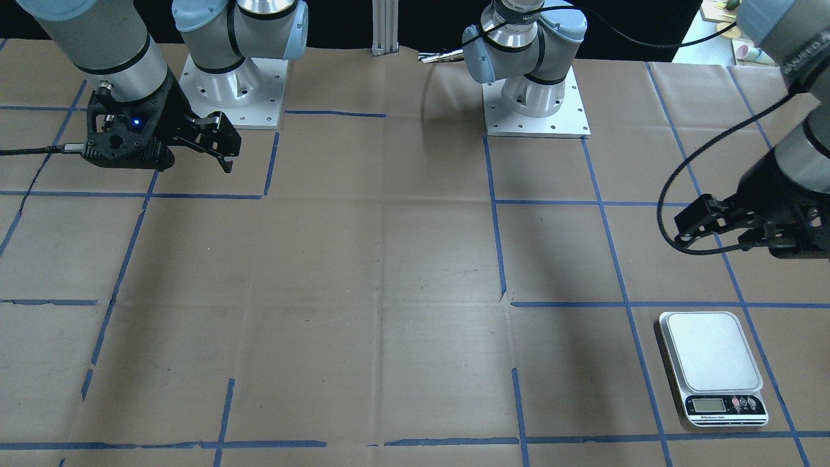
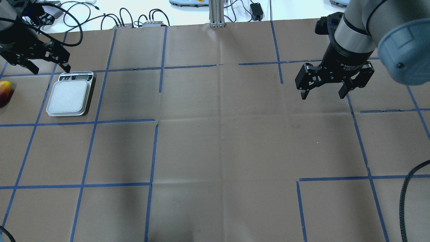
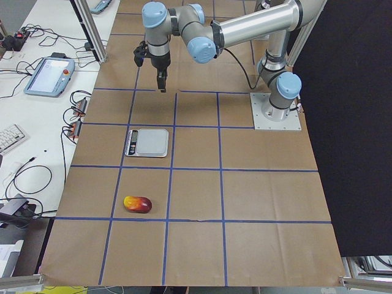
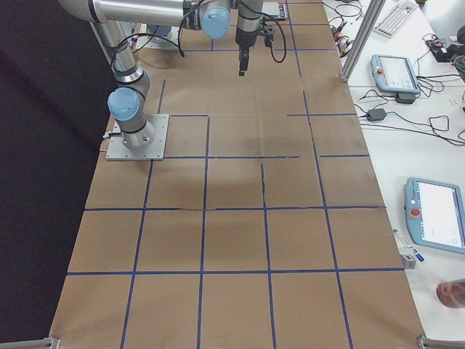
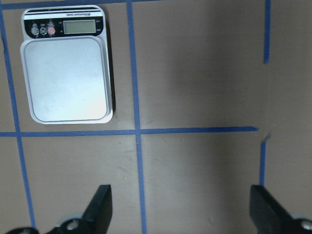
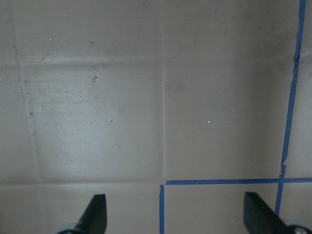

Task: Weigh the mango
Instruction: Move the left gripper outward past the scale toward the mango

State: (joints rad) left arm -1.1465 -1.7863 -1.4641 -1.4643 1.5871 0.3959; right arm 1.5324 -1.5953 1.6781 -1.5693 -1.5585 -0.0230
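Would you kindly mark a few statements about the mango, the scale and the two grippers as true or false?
1. The plate of the silver rectangular kitchen scale is bare. True.
2. The glossy red-to-yellow oval mango rests on that plate. False: it lies on the brown paper, apart from the scale.
3. The left gripper and the right gripper are both open and hold nothing. True.
4. The right gripper hovers by the scale. False: the left gripper is the one near it; the right is far across the table.

Brown-papered table (image 2: 218, 134), blue tape grid (image 2: 154, 151), scale (image 2: 69, 97), mango (image 2: 5, 93) lying near it
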